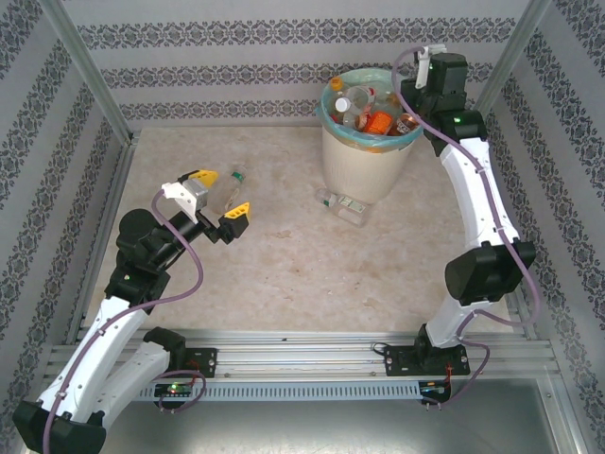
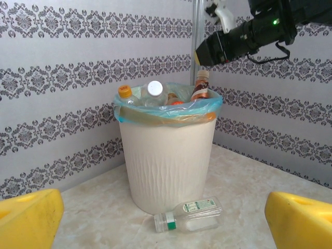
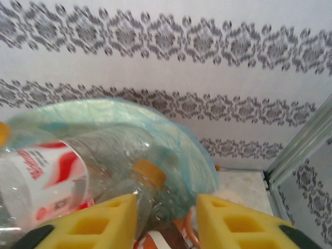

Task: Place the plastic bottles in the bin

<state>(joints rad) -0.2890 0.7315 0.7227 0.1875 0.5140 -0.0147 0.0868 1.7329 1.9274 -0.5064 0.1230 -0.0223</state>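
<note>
The bin (image 1: pixel 364 165) stands at the back, its teal liner heaped with plastic bottles (image 1: pixel 364 109). One clear bottle (image 1: pixel 342 204) lies on its side at the bin's foot, green-banded neck (image 2: pixel 174 222) to the left. Another bottle (image 1: pixel 233 187), green-capped, lies just beyond my left gripper (image 1: pixel 219 196), which is open wide with nothing between its yellow fingers (image 2: pixel 28 218). My right gripper (image 1: pixel 413 102) hovers over the bin's right rim. Its fingers (image 3: pixel 98 223) stand a little apart, flanking an orange-labelled bottle (image 3: pixel 166 239). Whether they press on it is unclear.
Patterned walls and aluminium posts (image 1: pixel 90 80) enclose the marble-look table (image 1: pixel 284 274). The right post (image 3: pixel 301 145) is close behind the right gripper. In the bin, a red-labelled bottle (image 3: pixel 46 171) and an orange-capped one (image 3: pixel 148 174) lie under the liner's edge (image 3: pixel 104 111).
</note>
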